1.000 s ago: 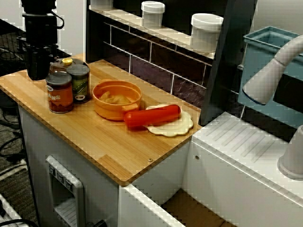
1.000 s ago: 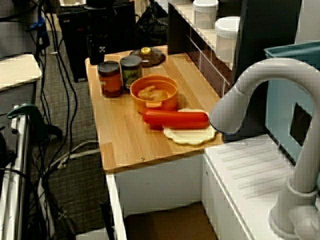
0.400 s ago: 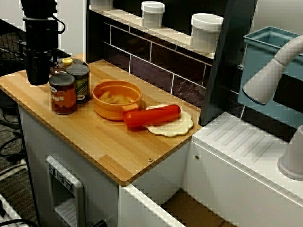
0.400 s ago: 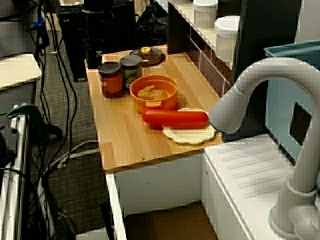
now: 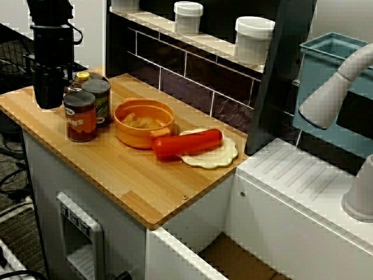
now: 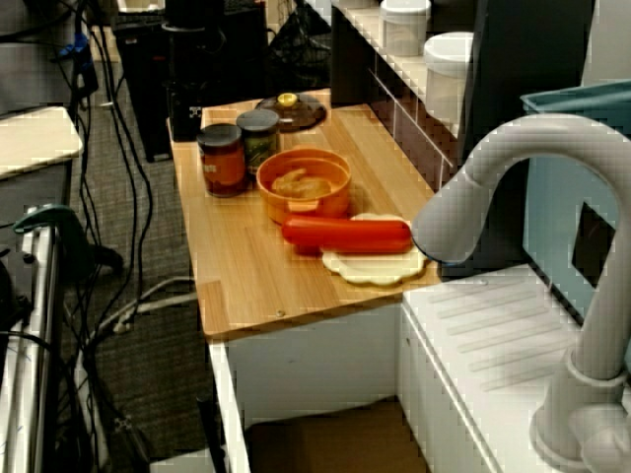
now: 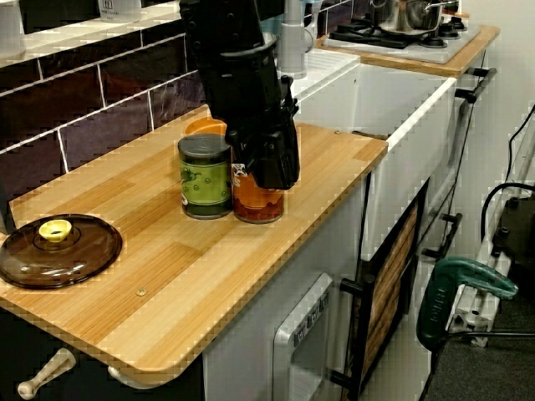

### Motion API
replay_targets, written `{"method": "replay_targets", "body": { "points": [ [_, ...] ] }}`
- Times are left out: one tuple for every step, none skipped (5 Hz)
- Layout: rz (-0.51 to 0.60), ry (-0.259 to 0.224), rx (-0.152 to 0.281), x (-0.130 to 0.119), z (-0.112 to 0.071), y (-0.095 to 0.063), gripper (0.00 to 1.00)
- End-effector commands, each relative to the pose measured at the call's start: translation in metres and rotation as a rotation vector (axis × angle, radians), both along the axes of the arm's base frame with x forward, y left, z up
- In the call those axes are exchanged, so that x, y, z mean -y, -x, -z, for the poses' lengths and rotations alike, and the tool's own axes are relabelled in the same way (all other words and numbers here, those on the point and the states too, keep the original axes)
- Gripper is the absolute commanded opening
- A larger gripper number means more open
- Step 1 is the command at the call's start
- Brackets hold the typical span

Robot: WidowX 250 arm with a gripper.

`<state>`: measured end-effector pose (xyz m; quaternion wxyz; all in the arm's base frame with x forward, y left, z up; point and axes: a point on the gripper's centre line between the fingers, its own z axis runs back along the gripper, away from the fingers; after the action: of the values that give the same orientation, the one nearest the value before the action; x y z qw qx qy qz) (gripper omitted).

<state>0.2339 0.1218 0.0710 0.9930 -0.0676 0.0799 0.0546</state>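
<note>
brown-red glass jar, dark lid: the red-labelled jar stands upright on the wooden desk, near its front left part, long axis vertical.

black pincer hangs low just beside it. in the view across the desk toward the tiled wall the pincer sits to the jar's left, its tip below the level of the jar's lid. in the view from the lid end the pincer covers most of the jar, so it lies between that camera and the jar. the jar therefore lies away from the desk's lid end and toward the bowl, as seen from the pincer. touching or a hair apart: cannot tell.

pincer state: closed. the fingers merge into one dark mass in every view, pressed shut, not parted. nothing shows them around the jar.

neighbours:
- green-labelled jar, upright, just beside the red-labelled one on the wall side, perhaps touching.
- orange bowl with pale food in it, near both jars toward the sink.
- red sausage lying across a cream plate, beyond the bowl.
- brown glass lid with a yellow knob, flat on the desk at the far end, well apart from the jars.
- two white canisters on the shelf above the tiles.
- grey tap over the white sink unit, well apart.
</note>
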Motion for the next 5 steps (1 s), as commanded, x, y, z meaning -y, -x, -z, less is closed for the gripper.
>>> {"method": "replay_targets", "body": {
  "points": [
    [0.011, -0.026, 0.055, -0.002, -0.021, 0.001, 0.0],
    [0.009, -0.027, 0.064, -0.003, -0.024, 0.002, 0.0],
    [0.011, -0.035, 0.084, -0.005, -0.035, 0.003, 1.0],
    [0.018, -0.038, 0.098, -0.003, -0.047, 0.005, 1.0],
    [0.006, -0.072, 0.107, 0.005, -0.054, 0.01, 1.0]
  ]
}}
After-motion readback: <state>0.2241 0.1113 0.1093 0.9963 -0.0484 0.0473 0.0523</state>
